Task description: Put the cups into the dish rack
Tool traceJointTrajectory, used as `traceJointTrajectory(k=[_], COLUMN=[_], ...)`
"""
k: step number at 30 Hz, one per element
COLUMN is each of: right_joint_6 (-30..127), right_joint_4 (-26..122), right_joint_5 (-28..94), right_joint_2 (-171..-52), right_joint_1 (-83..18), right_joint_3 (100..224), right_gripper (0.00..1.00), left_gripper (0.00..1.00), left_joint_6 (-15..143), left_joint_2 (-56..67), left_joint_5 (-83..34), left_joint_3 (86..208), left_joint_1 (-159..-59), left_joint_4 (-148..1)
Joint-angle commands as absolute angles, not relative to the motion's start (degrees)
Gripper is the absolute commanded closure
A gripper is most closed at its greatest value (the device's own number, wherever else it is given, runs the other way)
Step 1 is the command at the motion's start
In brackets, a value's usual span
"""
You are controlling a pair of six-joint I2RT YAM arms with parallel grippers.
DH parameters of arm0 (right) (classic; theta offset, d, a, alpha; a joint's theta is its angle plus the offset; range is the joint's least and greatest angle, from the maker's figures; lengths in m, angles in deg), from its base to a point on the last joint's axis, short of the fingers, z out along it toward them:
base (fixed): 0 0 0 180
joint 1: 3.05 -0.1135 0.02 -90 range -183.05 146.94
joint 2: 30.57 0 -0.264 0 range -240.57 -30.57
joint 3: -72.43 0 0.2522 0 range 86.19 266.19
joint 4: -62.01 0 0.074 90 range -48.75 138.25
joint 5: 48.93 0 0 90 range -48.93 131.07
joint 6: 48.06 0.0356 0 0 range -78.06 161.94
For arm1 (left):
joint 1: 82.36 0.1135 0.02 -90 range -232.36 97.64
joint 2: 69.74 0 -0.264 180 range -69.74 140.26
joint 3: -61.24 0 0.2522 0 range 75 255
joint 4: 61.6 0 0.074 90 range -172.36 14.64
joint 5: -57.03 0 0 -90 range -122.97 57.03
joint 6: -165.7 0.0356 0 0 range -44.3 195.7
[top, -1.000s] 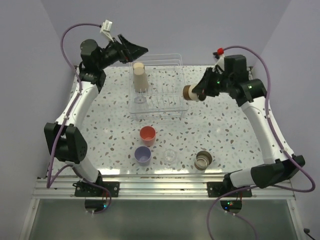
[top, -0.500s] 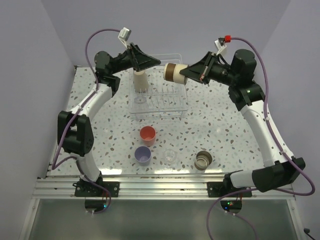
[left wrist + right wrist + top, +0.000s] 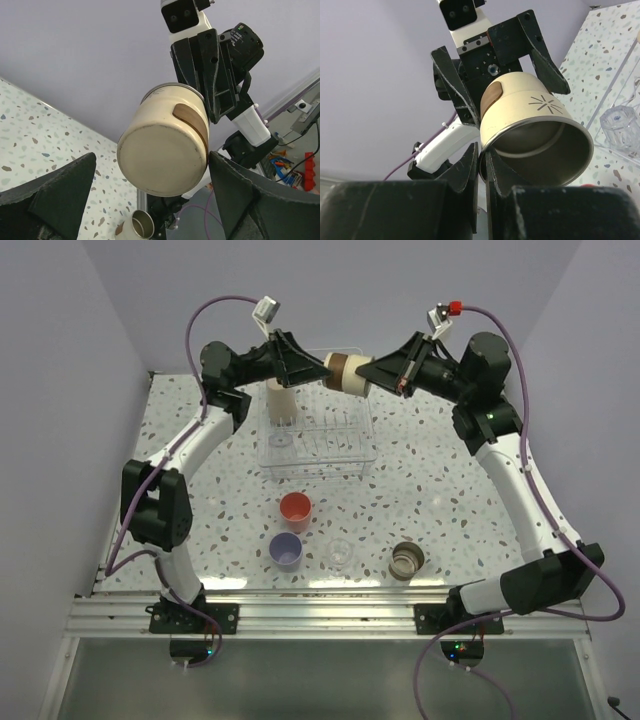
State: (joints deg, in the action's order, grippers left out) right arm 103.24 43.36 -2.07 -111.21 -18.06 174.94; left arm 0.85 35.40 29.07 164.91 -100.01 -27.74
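While right tool [image 3: 481,155] clamps rim of tan cup [image 3: 345,373], left tool [image 3: 318,362] spread wide, fingers [image 3: 55,195] flanking cup's base. Cup sideways in air above far edge of dish rack [image 3: 318,455]. Beige cup [image 3: 279,400] in rack's far left. Coral cup [image 3: 295,508], lavender cup [image 3: 286,550], clear glass [image 3: 341,553] on near desk [image 3: 440,490].

no legible txt or nos., just starburst mark [image 3: 543,104] on tan cup [image 3: 517,112]
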Motion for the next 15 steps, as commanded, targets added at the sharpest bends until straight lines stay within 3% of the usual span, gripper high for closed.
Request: traceJointTrajectory(k=[1,11,15], right_joint_6=[105.13,105.66,105.48], right_joint_4=[49.83,52.02,52.46], right_joint_5=[-2.97,-3.49,-3.23], right_joint_2=[-111.16,-111.78,-111.96], right_joint_1=[-18.08,-18.08,-18.08], right_joint_3=[176.37,175.05,174.78], right_gripper=[1.0,1.0,1.0], left_gripper=[0.07,0.16,0.2], left_joint_6=[-0.85,-17.36,-17.21], left_joint_2=[35.29,40.73,42.32], left_joint_5=[30.4,28.38,29.34], left_joint_3=[167.46,170.44,173.61], left_joint_1=[-100.29,-100.82,-102.57], left_joint_4=[-23.68,-2.96,-5.39])
